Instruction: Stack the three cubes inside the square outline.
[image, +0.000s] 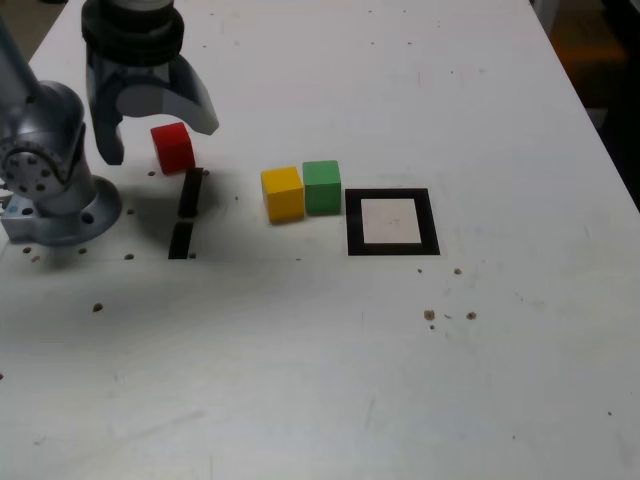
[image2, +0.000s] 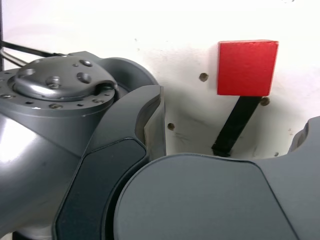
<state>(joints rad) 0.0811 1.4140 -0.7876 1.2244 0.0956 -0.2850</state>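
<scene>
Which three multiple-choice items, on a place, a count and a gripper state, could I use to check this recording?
1. In the exterior view, what stands directly beside the yellow cube?
A. the red cube
B. the green cube
C. the robot's base

2. How many cubes lie inside the square outline?
A. none
B. one
C. three

3. How does the gripper stand?
A. shut on the yellow cube
B. shut, holding nothing
C. open, holding nothing

1: B, since green sits just to yellow's right in the exterior view.
2: A, since the outline's white centre shows no cube on it.
3: C, since the jaws stand wide apart and all three cubes rest on the table.
</scene>
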